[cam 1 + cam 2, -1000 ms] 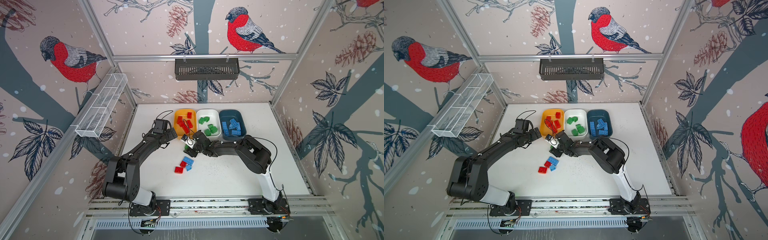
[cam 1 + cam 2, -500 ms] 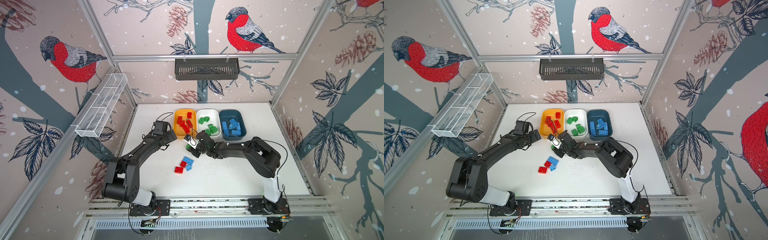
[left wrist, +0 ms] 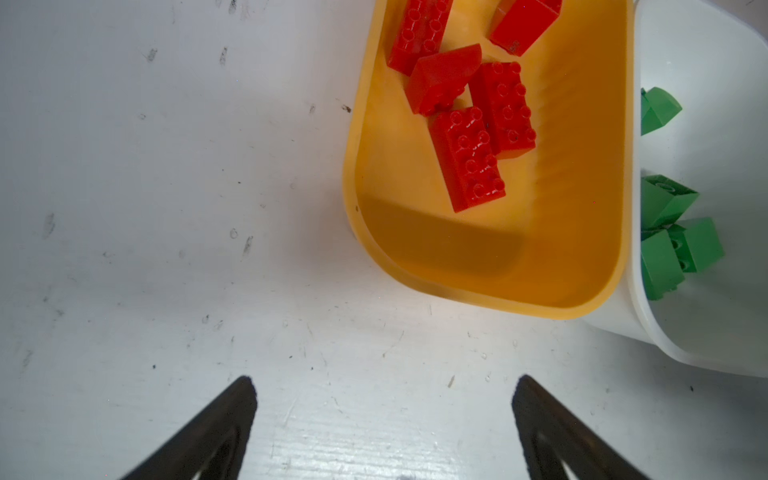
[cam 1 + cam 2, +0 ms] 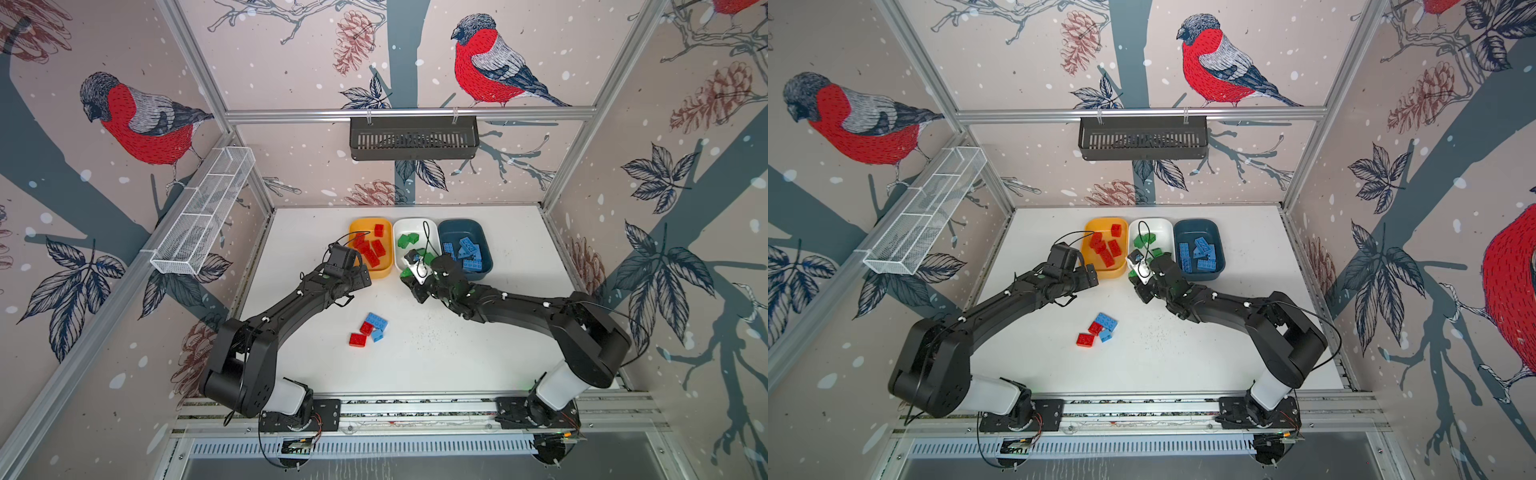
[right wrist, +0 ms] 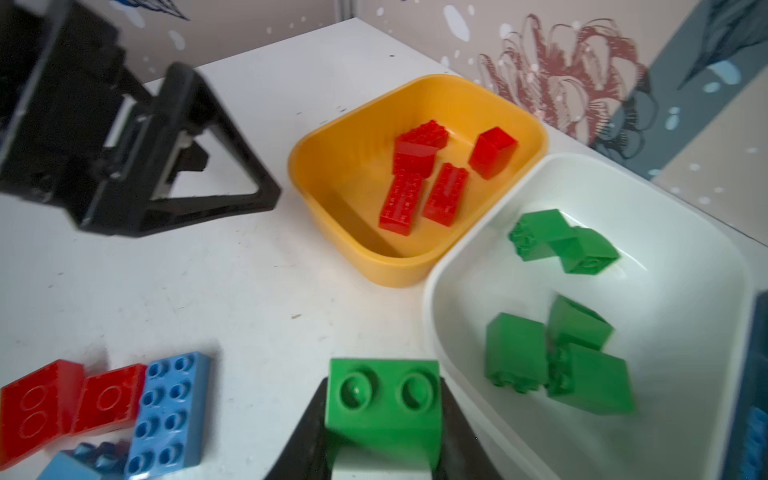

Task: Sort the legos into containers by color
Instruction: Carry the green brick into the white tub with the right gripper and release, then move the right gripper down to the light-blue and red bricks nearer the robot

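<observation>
My right gripper is shut on a green lego, studs facing the camera, just off the white container's near corner. In both top views this gripper hovers at the white container's front edge. Green legos lie in the white container, red ones in the yellow-orange container, blue ones in the teal container. My left gripper is open and empty over bare table, beside the yellow-orange container. It sits at that container's near left corner.
Two red legos and two blue legos lie loose mid-table between the arms. A black slotted basket hangs on the back wall. A white wire-mesh basket runs along the left wall. The left arm's fingers show in the right wrist view.
The right gripper closed on the green lego on the table, then lifted it back and to the right toward the white container. The left arm has moved a little to the right.
</observation>
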You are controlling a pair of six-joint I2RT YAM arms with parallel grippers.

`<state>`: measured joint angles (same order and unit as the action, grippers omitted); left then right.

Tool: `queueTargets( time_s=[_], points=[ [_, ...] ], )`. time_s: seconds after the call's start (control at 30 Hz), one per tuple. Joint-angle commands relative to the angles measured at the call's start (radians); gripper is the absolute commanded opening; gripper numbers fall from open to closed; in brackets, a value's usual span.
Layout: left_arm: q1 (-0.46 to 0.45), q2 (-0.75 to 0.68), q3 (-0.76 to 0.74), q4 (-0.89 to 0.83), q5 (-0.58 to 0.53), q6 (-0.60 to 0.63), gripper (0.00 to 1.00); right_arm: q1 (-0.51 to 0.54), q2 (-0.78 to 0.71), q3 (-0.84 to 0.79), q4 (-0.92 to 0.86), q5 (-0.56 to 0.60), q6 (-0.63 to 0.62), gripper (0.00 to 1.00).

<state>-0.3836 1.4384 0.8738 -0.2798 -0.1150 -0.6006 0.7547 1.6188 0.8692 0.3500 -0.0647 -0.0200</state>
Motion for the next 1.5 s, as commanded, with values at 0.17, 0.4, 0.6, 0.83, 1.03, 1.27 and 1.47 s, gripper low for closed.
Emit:
queueTargets(
  time_s=[0.17,0.4,0.6,0.83,1.03,1.27,1.47],
  points=[
    [-0.018,0.000,-0.016,-0.035,-0.011,-0.020,0.97,-0.108,0.035,0.055,-0.075,0.113,0.140,0.28],
    [-0.018,0.014,-0.007,-0.044,0.005,-0.021,0.97,-0.124,0.117,0.153,-0.166,0.114,0.161,0.44],
    [-0.018,0.022,-0.011,-0.043,-0.002,-0.029,0.97,-0.104,0.129,0.177,-0.178,0.056,0.115,0.70],
    [-0.018,0.027,-0.017,-0.023,-0.002,-0.050,0.97,-0.028,0.066,0.098,-0.093,0.047,0.073,0.80],
    [-0.018,0.033,-0.020,-0.016,-0.010,-0.059,0.97,0.078,0.032,0.063,-0.112,0.013,0.061,0.88],
    [-0.017,0.033,-0.021,-0.015,-0.029,-0.070,0.97,0.222,0.064,0.033,-0.153,-0.129,-0.076,0.86],
    [-0.014,0.031,-0.026,-0.026,-0.051,-0.082,0.97,0.311,0.110,0.051,-0.211,-0.182,-0.264,0.85]
  ],
)
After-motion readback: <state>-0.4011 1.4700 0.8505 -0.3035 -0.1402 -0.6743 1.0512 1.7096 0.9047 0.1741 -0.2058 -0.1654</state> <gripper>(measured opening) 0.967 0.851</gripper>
